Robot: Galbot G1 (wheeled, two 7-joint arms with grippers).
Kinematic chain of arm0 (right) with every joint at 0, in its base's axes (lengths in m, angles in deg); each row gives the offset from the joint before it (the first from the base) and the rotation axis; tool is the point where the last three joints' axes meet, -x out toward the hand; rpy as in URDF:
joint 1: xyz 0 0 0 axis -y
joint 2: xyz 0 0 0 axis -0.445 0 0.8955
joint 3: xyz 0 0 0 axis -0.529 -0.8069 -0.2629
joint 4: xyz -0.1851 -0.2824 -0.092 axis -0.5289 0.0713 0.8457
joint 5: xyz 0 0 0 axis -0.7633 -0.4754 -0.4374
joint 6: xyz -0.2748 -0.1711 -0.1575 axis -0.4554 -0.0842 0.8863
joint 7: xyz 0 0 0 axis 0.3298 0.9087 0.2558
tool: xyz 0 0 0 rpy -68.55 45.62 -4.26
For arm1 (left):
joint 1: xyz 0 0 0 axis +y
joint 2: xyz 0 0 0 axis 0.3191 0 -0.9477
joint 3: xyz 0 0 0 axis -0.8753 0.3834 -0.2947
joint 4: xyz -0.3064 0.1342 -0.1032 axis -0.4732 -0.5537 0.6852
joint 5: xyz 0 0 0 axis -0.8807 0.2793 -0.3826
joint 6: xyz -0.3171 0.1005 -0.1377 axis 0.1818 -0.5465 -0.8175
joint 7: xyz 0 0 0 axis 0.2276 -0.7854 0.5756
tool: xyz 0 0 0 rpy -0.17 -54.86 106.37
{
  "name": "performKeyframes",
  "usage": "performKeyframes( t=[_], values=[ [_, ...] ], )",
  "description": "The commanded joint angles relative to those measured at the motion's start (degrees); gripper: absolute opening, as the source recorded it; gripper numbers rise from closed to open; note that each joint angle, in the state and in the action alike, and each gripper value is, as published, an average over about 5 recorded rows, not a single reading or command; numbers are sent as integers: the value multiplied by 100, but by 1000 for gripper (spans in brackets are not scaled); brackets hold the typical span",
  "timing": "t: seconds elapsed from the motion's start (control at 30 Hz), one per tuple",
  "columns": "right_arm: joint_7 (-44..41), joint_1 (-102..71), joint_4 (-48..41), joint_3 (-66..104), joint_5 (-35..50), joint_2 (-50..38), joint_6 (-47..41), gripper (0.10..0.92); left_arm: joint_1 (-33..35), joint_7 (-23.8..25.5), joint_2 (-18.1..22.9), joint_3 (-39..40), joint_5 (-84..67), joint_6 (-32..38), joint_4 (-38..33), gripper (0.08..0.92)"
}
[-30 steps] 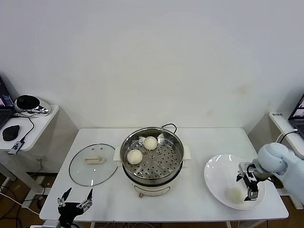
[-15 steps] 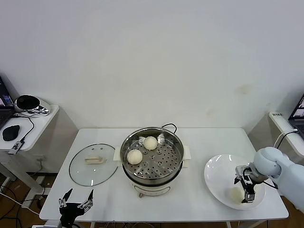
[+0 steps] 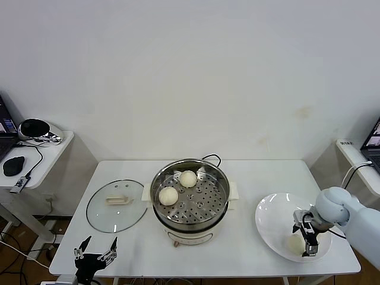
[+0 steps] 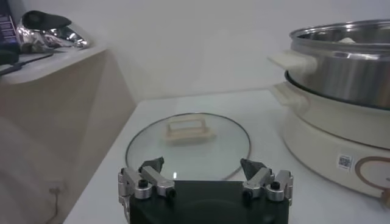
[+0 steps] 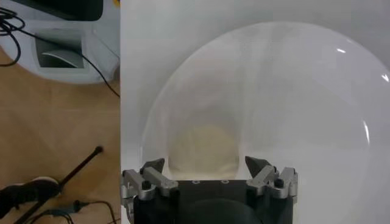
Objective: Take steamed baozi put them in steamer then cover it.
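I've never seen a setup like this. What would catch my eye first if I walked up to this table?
Probably the shiny steamer in the middle of the white table, with two steamed baozi on its perforated tray. Its glass cover lies flat on the table to the robot's left. On the other side, the right gripper hangs open over a white plate, right at one more bun.

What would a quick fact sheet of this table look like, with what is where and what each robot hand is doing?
pot: mid-table, uncovered
buns in pot: two on the holed tray
lid: flat on the table, left of the pot
plate: right side of the table
bun on plate: one, near the front edge
right gripper: open, directly over the plate bun
left gripper: open, idle at the front left edge
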Motion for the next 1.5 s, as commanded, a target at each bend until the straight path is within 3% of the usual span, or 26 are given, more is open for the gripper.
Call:
performKeyframes(
  t=[0.03, 0.53, 0.9, 1.13, 1.23, 1.37, 1.5],
  values=[
    [38, -9, -21, 4, -4, 17, -2, 787, -1, -1, 4, 4, 4, 1, 4, 823],
    [52, 225, 63, -29, 302, -150, -56, 430, -1, -11, 15, 14, 0, 5, -8, 823],
    [-211, 3209, 341, -1643, 1399, -292, -189, 418, -83, -24, 63, -3, -10, 9, -61, 823],
    [-492, 5858, -421, -3331, 2435, 913, -43, 424, -148, -85, 51, -119, -17, 17, -91, 823],
    [-701, 6391, -1066, -3488, 2931, 1636, 459, 424, -167, -104, 55, -166, -14, 21, -125, 823],
    [-987, 6642, -1963, -3596, 3533, 2531, 2416, 424, -180, -130, 73, -215, -16, 29, -150, 823],
    [-1070, 6644, -1976, -3718, 3357, 3183, 3324, 424, -169, -149, 95, -247, -23, 38, -159, 823]
  ],
)
